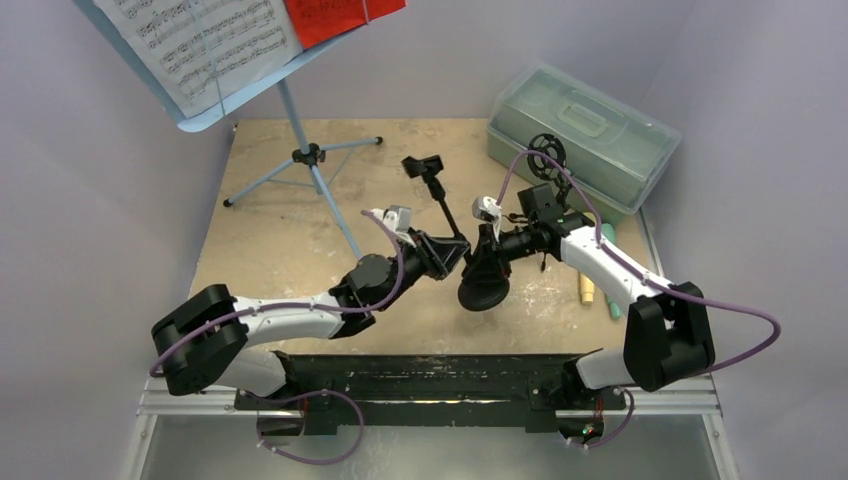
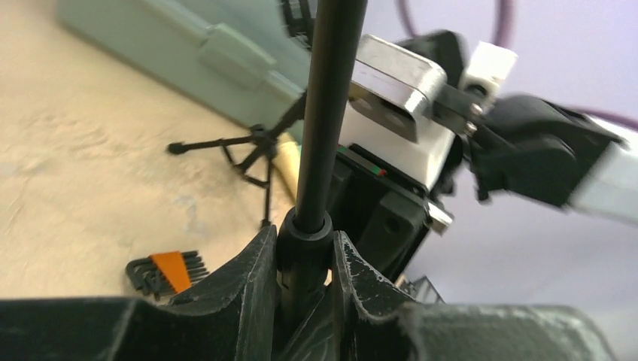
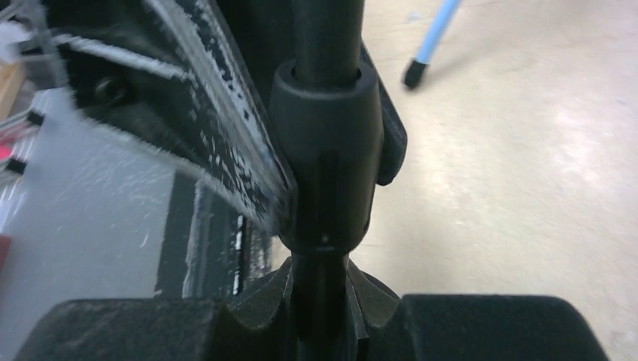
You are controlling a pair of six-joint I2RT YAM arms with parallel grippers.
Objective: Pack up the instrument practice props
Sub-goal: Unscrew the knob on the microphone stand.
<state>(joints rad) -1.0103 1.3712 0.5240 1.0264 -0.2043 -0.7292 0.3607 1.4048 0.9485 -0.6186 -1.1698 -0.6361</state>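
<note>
A black mic holder point(image 1: 440, 205) with a round base point(image 1: 483, 286) and a clip on top is held tilted above the table between both arms. My left gripper point(image 1: 457, 250) is shut on the rod's collar point(image 2: 305, 241). My right gripper point(image 1: 488, 250) is shut on the rod just below the collar point(image 3: 323, 150), right beside the left fingers point(image 3: 218, 128). The pale-blue music rack point(image 1: 205, 110) with white pages point(image 1: 205, 45) and a red page point(image 1: 335, 15) stands on tripod legs point(image 1: 310, 160) at the back left. Cream point(image 1: 587, 290) and teal point(image 1: 610, 300) recorders lie under the right arm.
The grey-green case point(image 1: 585, 135) stands shut at the back right, also in the left wrist view point(image 2: 188, 53). A small black tripod holder point(image 2: 252, 150) with a ring point(image 1: 546, 152) stands in front of it. A hex key set with an orange tag point(image 2: 169, 272) lies on the table.
</note>
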